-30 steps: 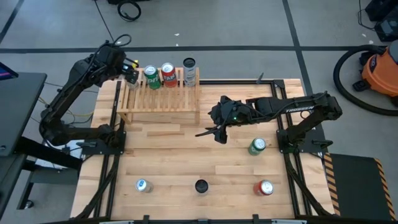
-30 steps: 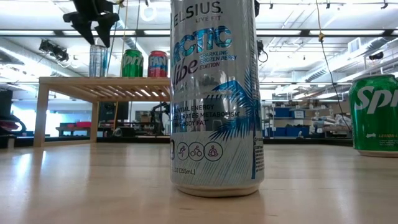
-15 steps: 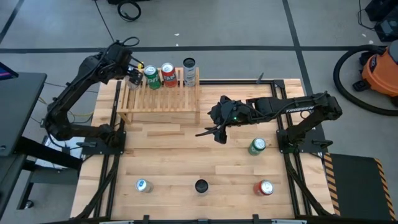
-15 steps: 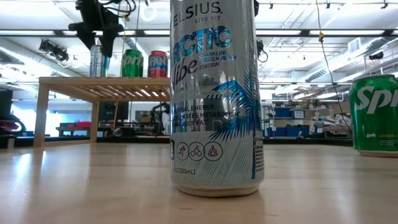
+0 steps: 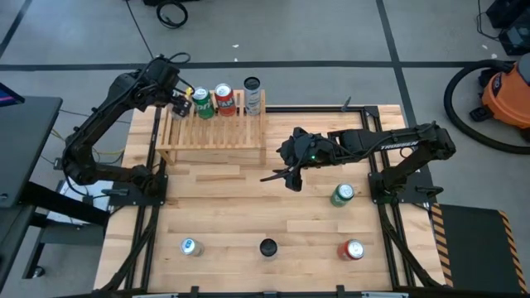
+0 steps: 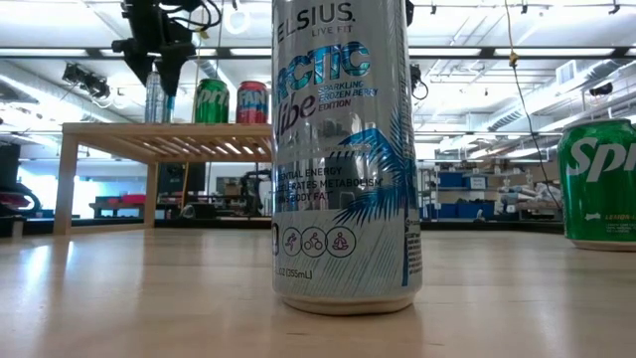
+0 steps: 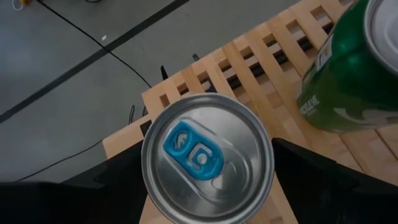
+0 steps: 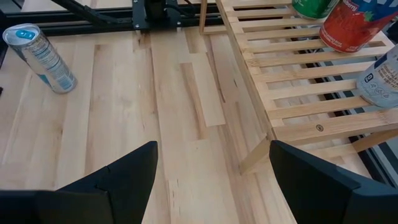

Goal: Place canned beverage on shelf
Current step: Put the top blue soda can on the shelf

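A silver can with a blue tab (image 7: 207,167) stands upright at the left far corner of the light-wood slatted shelf (image 5: 215,132), with my left gripper (image 5: 180,101) open around it from above. In the low view the can (image 6: 152,99) shows below the dark fingers (image 6: 167,70). My right gripper (image 5: 283,179) hangs open over the middle of the table with nothing between its fingers, near the shelf's right front leg. My left gripper has the silver can between its two open fingers, on opposite sides of the wall (image 7: 147,186), close under the rim. The fingers come from above, slanting down. The can is upright, its base level with the shelf's slats (image 6: 154,123); whether it rests there I cannot tell.
On the shelf stand a green can (image 5: 201,101), a red can (image 5: 224,98) and a silver can (image 5: 252,91). On the table stand a green can (image 5: 342,194), a red can (image 5: 353,249), a blue-tab can (image 5: 190,246) and a dark-topped can (image 5: 267,247).
My left gripper has shifted a little toward the table's right along the shelf's far edge, sunk slightly and tipped more steeply downward, staying open at the silver can, which keeps its spot at the shelf's left end.
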`<state>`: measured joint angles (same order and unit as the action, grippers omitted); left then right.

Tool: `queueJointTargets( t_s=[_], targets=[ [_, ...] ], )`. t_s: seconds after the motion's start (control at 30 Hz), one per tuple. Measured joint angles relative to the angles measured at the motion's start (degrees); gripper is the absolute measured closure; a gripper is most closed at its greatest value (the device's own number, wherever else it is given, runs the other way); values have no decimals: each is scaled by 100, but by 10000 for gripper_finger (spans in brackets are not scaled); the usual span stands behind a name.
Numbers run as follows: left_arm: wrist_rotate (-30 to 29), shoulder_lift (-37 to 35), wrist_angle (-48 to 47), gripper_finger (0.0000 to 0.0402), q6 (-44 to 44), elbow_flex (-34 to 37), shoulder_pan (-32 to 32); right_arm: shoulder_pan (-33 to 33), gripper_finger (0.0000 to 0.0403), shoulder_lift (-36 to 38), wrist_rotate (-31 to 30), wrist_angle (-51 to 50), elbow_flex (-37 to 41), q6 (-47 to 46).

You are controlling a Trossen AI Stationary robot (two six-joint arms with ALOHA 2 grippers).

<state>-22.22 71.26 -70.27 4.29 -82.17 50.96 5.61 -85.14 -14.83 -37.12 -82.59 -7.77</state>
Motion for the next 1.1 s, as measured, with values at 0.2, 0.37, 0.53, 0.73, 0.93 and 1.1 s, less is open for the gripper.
queueJointTargets(
  t_s=[0.2, 0.37, 0.53, 0.73, 0.93, 1.1],
  targets=[
    [5, 0, -49, 94, -187, 0, -2, 0, 84, 2, 0, 0, 0, -17],
    [15, -8, -36, 127, -231, -7, -2, 0, 84, 2, 0, 0, 0, -20],
    [-2, -11, -40, 147, -532, -11, -7, 1, 84, 2, 0, 0, 0, -20],
    [-17, -11, -66, 147, -675, -11, -4, 0, 84, 2, 0, 0, 0, -66],
    [203, -45, -101, 147, -1220, -9, -1, 1, 84, 2, 0, -2, 0, -126],
    [614, -51, -110, 147, -1804, -11, 5, 0, 84, 2, 0, -2, 0, -129]
  ],
)
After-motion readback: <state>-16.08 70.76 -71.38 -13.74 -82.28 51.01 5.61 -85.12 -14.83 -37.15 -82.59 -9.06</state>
